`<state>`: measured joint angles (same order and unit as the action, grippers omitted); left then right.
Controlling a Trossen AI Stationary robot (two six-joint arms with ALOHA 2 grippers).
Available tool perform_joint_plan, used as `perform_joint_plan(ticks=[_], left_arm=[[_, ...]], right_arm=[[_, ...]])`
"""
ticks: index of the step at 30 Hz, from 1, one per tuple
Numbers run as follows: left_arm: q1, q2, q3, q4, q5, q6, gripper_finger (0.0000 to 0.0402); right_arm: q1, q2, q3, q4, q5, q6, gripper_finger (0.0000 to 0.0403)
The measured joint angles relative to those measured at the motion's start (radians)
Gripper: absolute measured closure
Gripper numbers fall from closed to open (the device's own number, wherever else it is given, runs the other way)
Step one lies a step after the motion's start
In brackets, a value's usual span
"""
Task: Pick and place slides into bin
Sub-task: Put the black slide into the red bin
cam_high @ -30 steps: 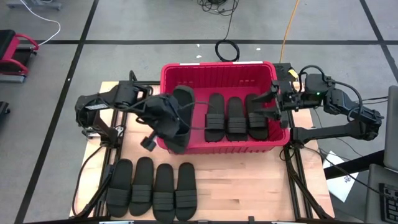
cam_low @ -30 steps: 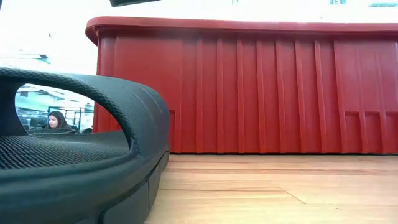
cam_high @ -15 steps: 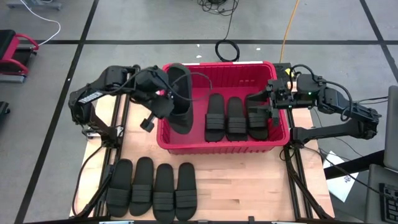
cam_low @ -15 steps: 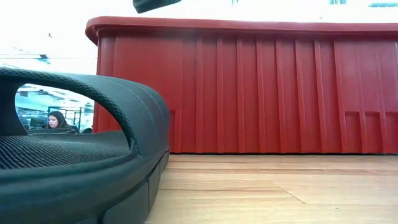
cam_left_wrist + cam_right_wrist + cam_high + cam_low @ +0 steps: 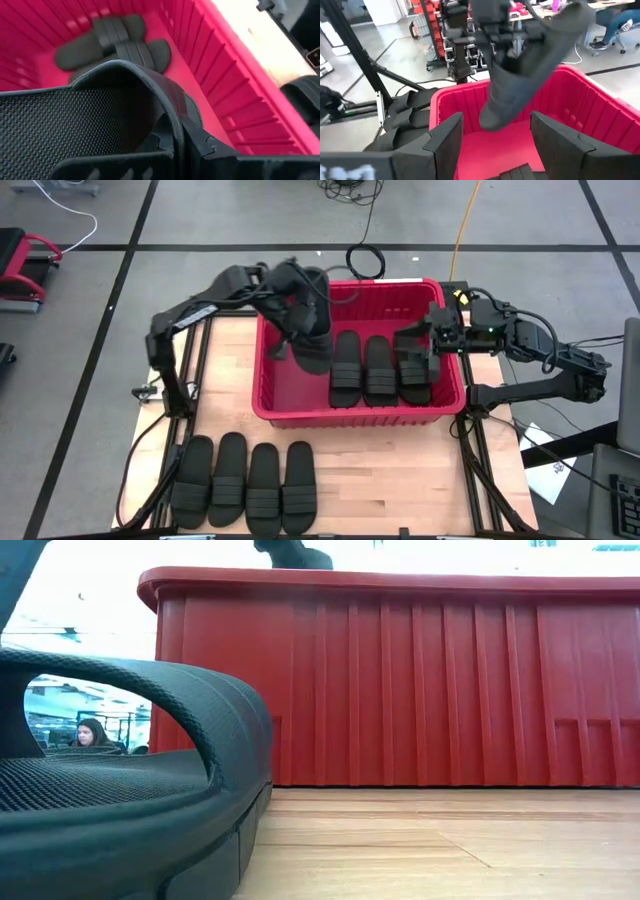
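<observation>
Clamped tight on a black slide (image 5: 308,330), my left gripper (image 5: 290,310) hangs over the left half of the red bin (image 5: 350,412), with the sandal dangling toe-down inside the bin's walls; I cannot tell whether its tip touches the floor. From my left wrist I see the strap of that held slide (image 5: 150,95) pinched between my fingers (image 5: 200,145), with the bin's ribbed inner wall (image 5: 220,75) running past on one side. My right gripper (image 5: 428,345) waits over the right end of the bin, its fingers (image 5: 445,140) partly open with nothing between them, and past them the held slide (image 5: 525,70) shows hanging above the red floor. Three slides (image 5: 378,370) already lie flat in the bin, side by side in its right half, soles down and straps up, each touching or just beside its neighbour. On the near part of the wooden table (image 5: 400,480), four more slides (image 5: 245,483) lie in a neat row, left of centre, just in front of the bin's near wall. At table height one of these (image 5: 120,790) fills the left foreground, with the bin's outer wall (image 5: 450,680) standing behind it.
</observation>
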<state>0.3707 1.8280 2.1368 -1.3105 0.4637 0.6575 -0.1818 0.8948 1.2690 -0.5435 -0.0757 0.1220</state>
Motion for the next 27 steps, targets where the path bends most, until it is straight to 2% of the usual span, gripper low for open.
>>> perform_joint_plan(ticks=[4, 13, 18, 23, 27], left_arm=[[0.027, 0.089, 0.000, -0.008, 0.041, 0.024, 0.0400], [0.077, 0.234, -0.001, -0.069, 0.225, 0.086, 0.0400], [0.095, 0.258, -0.001, -0.076, 0.267, 0.101, 0.0400], [0.137, 0.263, -0.058, -0.021, 0.386, 0.046, 0.0401], [0.146, 0.256, -0.107, -0.046, 0.371, 0.043, 0.0401]], right_arm=[[0.000, 0.003, 0.000, -0.003, -0.002, -0.020, 0.0181], [0.000, 0.001, 0.000, -0.006, 0.002, -0.018, 0.0181], [0.000, 0.000, 0.000, -0.004, 0.026, 0.007, 0.0181], [0.000, 0.000, 0.000, -0.003, 0.047, 0.014, 0.0181], [0.000, 0.000, 0.000, -0.003, 0.083, 0.015, 0.0181]])
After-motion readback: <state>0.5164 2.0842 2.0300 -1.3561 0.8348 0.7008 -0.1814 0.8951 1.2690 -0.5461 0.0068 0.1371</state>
